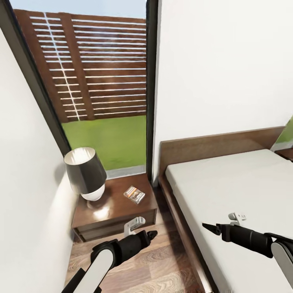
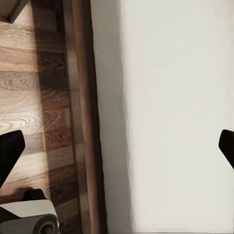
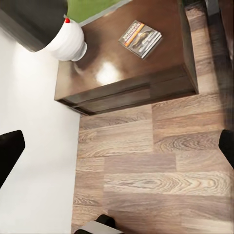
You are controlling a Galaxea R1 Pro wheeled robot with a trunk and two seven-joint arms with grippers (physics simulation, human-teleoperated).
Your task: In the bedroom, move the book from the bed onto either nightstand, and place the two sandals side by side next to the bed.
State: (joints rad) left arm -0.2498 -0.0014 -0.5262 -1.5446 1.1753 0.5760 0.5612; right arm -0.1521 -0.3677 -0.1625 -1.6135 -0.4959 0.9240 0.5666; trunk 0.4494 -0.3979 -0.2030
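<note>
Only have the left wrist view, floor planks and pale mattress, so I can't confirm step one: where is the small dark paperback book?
Observer: The book lies flat on the dark brown glossy wooden nightstand.
Operator: Anything else on top?
Observer: A lamp with a dark grey shade and white base, apart from the book.
Operator: Right gripper holding anything?
Observer: No, the right gripper is open and empty.

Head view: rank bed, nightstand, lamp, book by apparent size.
Largest to smallest as they look:
1. bed, cut off by the frame edge
2. nightstand
3. lamp
4. book
The bed's near end lies closer to the camera, but the gaps are wide enough that the order holds.
</note>
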